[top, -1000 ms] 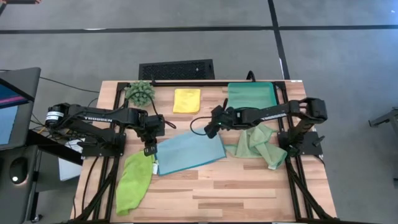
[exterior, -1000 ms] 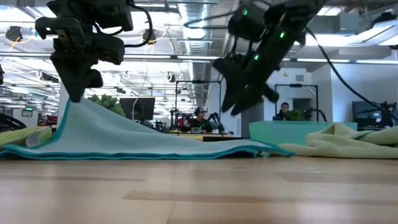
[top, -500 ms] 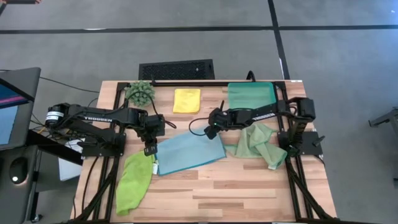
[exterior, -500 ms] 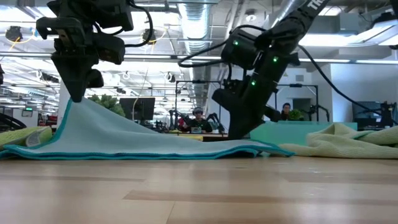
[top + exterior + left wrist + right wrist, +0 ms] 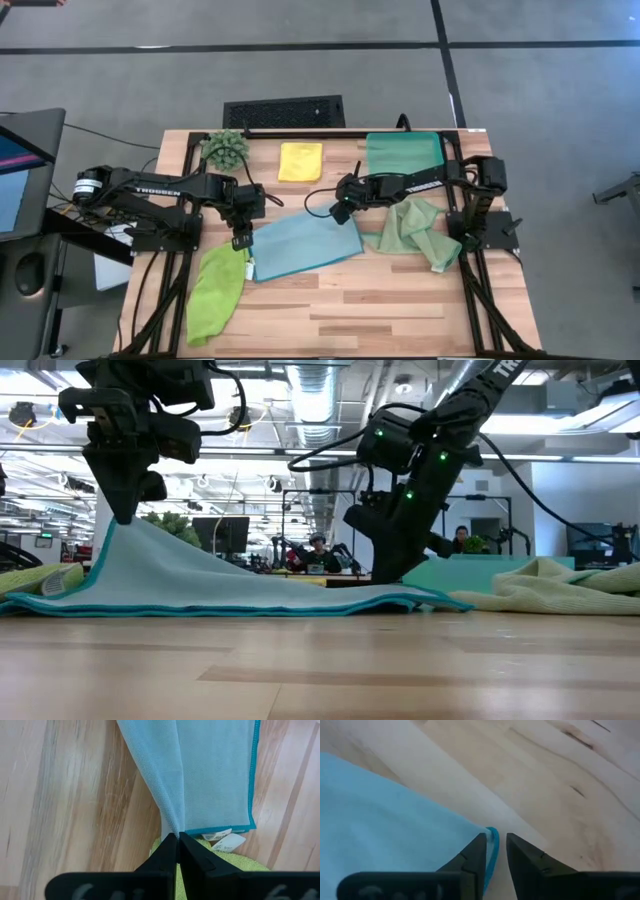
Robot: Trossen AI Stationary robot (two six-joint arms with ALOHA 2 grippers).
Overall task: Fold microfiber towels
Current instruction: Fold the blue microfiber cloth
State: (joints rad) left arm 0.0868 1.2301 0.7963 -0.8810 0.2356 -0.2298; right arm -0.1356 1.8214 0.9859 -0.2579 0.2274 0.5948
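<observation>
While both arms reached over the worktop (image 5: pixel 400 300), the scene stood as follows.

Left end effector (image 5: pixel 177 838): clenched on a corner of the light blue towel (image 5: pixel 305 246), that corner lifted off the wood so the cloth sloped down from it in the low view.

Right end effector (image 5: pixel 495 842): down at the far corner of the light blue towel, its two fingers astride the teal hem with a narrow gap between them; whether they gripped the cloth could not be told.

Light blue towel: spread mid-worktop between the two arms.

Lime green towel (image 5: pixel 216 290): bunched at the near left, just beside the blue one.

Sage towel (image 5: pixel 415 232): crumpled at the right, below the teal tray (image 5: pixel 404 154).

Yellow towel (image 5: pixel 300 161): folded at the far edge, between the plant (image 5: pixel 225 149) and the tray.
</observation>
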